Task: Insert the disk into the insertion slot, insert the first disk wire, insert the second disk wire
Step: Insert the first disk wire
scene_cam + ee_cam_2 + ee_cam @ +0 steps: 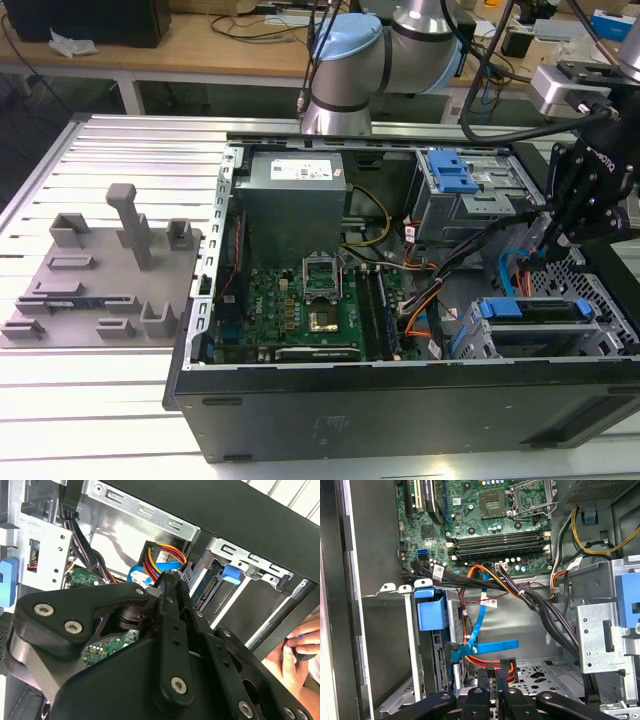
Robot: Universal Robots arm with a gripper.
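The disk (530,308) in its blue carrier (429,614) sits inside the insertion slot (470,338), the low grey cage at the exterior view's lower right. My gripper (496,679) hangs just behind the disk's rear edge (207,592). It is shut on a black wire plug (503,669) that trails red, orange and yellow wires (165,555). A flat blue wire (487,646) ends in a blue plug (454,655) that lies against the disk's rear edge. In the exterior view my gripper (553,245) reaches down into the case beside the slot.
The taller grey cage with a blue latch (455,175) stands behind the slot. A thick black cable bundle (540,605) crosses close to my gripper. The motherboard (300,300) covers part of the case floor. A person's hand (295,650) holds something outside the case wall.
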